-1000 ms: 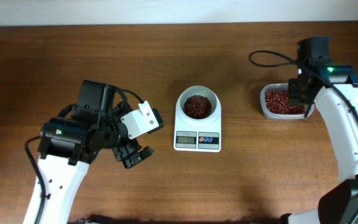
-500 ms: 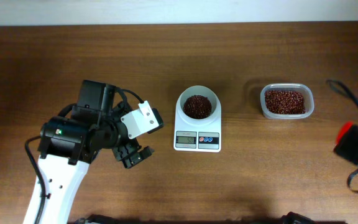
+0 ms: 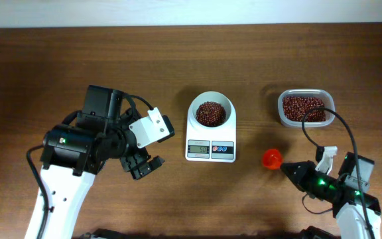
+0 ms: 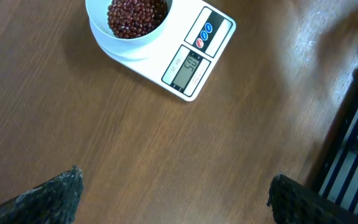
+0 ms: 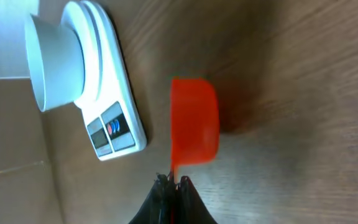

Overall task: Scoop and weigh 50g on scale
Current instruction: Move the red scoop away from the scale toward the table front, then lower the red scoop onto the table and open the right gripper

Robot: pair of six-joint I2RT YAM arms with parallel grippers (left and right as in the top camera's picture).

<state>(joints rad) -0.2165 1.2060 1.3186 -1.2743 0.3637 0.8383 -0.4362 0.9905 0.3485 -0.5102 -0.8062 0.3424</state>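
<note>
**Desk:** Starting nearest you, what do the arms have?

**Me:** My right fingers [image 5: 166,205] are clenched on the handle of the orange-red scoop [image 3: 272,158], at the near right of the tabletop [image 3: 178,60]. The scoop's cup points away from them, toward the scale [image 3: 211,136]. I can't tell whether it touches the wood. My left fingers [image 4: 55,196] are spread wide, grasping nothing, over the wood to the near left of the scale.

**Desk:** And the scale itself?

**Me:** It sits mid-tabletop, apart from both arms. Its long axis runs near to far. The end with the display [image 3: 198,149] and the red and blue buttons [image 3: 223,149] points toward me, and the white bowl [image 3: 192,111] sits on the far end. The beans [image 3: 211,113] are heaped inside that bowl.

**Desk:** Anything beyond?

**Me:** Farther off on the right, the clear tub [image 3: 306,93] holds more of the same beans, standing apart from the scale.
</note>
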